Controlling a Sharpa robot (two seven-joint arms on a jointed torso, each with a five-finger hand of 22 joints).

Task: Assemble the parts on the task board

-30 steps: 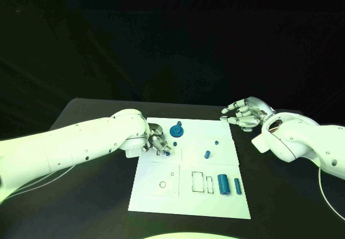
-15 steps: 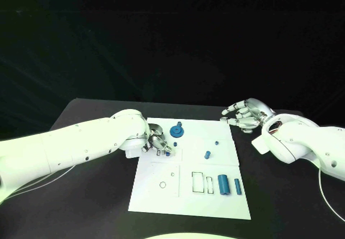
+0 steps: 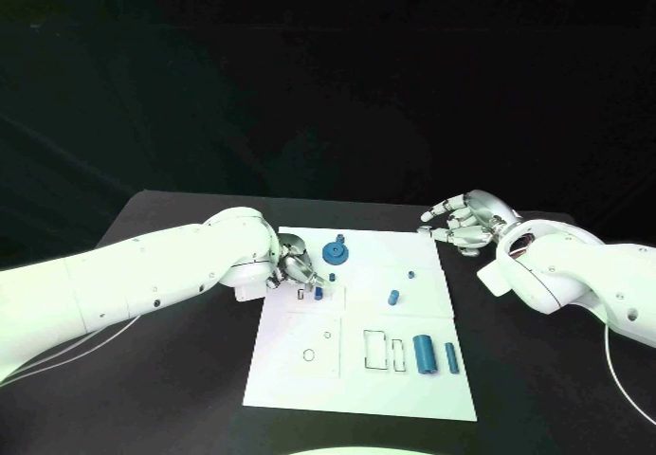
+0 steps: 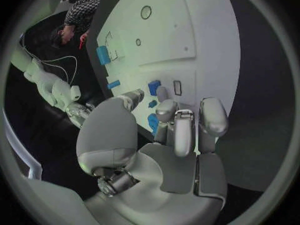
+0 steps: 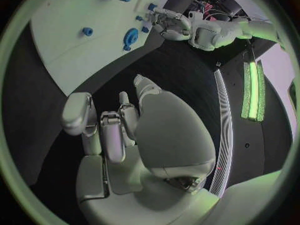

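Several parts: small blue pieces lie on the task board [image 3: 358, 379], the white plate in the middle of the counter [image 3: 164, 379]; a round blue gear-like part [image 3: 335, 251] stands near the far edge, a small blue part [image 3: 318, 293] lies just off the left fingertips, another small part [image 3: 393, 296] sits mid-board, and two blue cylinders [image 3: 438, 354] lie side by side near the right edge.
Left robot hand [image 3: 299, 270]: low over the board's far-left corner, fingers curled toward the small blue part; whether it pinches anything I cannot tell.
Right robot hand [image 3: 464, 220]: off the board, above the bare counter past its far-right corner, fingers curled in with nothing in them.
Risk, judged: the small part looks light and loose, so a fingertip arriving off-centre could flick it across the plate or tip it; the gear-like part stands close enough to be knocked by the left robot hand.
Risk, cause: the left fingers themselves hide the contact from above.
Left wrist view: looks past the fingers [image 4: 181, 130] at blue pieces just beyond them, a gap the head view blurs.
Right wrist view: shows the empty palm [image 5: 125, 135] and, across the board, the left robot hand from the opposite side.
Head view: alone gives the whole layout, both arms included.
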